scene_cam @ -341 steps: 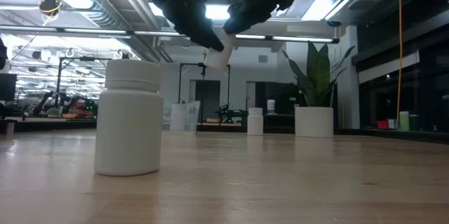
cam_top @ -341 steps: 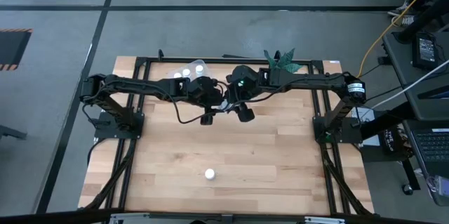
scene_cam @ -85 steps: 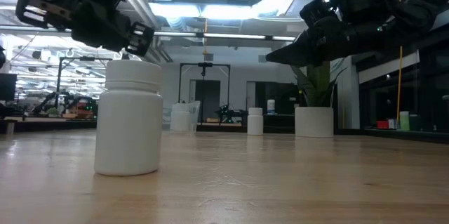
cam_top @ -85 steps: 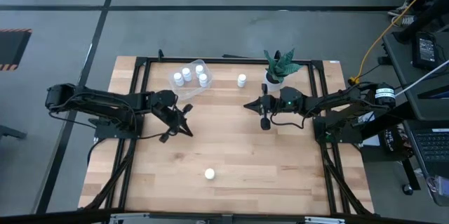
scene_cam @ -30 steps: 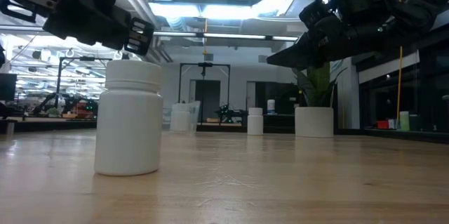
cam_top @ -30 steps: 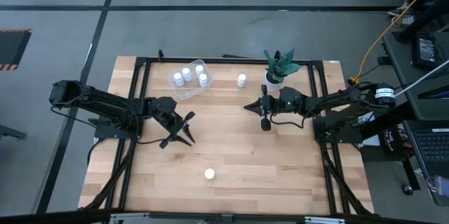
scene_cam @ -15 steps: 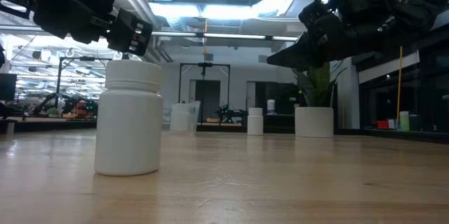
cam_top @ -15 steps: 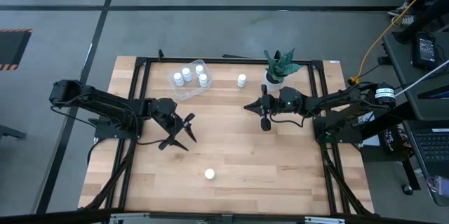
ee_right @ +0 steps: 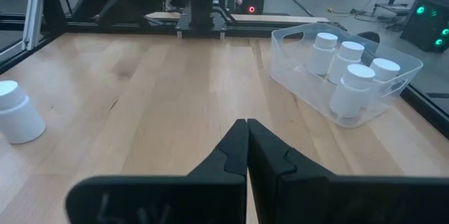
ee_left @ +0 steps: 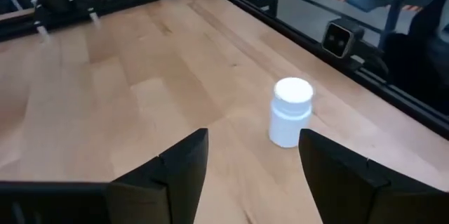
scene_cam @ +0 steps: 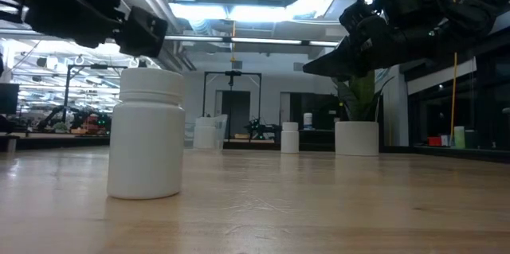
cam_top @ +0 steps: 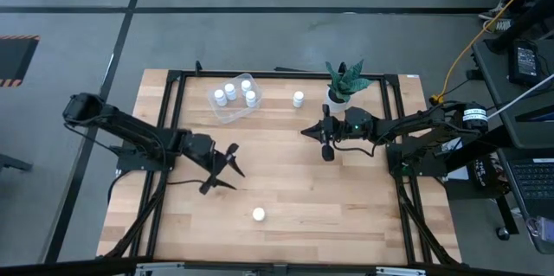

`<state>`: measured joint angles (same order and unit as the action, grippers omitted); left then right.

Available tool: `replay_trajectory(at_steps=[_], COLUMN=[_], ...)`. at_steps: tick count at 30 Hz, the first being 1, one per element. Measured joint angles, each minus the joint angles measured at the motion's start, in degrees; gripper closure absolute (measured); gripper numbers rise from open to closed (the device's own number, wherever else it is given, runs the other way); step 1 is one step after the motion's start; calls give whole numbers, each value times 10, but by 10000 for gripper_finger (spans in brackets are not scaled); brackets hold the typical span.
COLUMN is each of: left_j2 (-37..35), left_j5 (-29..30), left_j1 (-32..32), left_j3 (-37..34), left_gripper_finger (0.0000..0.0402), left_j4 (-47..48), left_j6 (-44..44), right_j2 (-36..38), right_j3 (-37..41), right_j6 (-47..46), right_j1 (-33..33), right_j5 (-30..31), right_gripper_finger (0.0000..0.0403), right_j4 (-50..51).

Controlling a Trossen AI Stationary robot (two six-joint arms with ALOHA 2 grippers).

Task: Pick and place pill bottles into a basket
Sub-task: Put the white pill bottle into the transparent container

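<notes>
Six bottles: four sit in your tub (cam_top: 232, 103), two on the desk (cam_top: 286, 181).
Left claw (cam_top: 227, 172) gapes empty over near bottle (cam_top: 258, 215); right claw (cam_top: 324, 142) closed, empty.

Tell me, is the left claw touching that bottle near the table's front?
Apart. The left wrist view shows bare wood between the open left claw and the bottle.

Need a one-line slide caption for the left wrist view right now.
Open left gripper hovers over the wooden table, its fingers framing a lone upright pill bottle ahead.
</notes>
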<state>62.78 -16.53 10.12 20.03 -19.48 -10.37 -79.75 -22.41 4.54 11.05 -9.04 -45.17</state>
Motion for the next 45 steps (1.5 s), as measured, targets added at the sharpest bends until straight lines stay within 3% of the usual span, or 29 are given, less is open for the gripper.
replay_trajectory(at_steps=[8,15,28,38,45], left_j2=[36,135,245,275,275], left_j5=[82,88,121,120,155], left_j1=[64,93,110,149,166], left_j3=[24,75,176,223,224], left_gripper_finger=[185,185,185,185,185], left_j4=[-1,0,55,110,106], left_j6=[61,77,124,107,111], right_j2=[0,0,0,0,0], right_j3=[0,0,0,0,0], right_j6=[-14,-29,-28,-24,-28], right_j1=[0,0,-11,-26,-28], right_j5=[0,0,-1,-2,-2], right_gripper_finger=[398,398,398,398,398], right_j4=[0,9,50,55,56])
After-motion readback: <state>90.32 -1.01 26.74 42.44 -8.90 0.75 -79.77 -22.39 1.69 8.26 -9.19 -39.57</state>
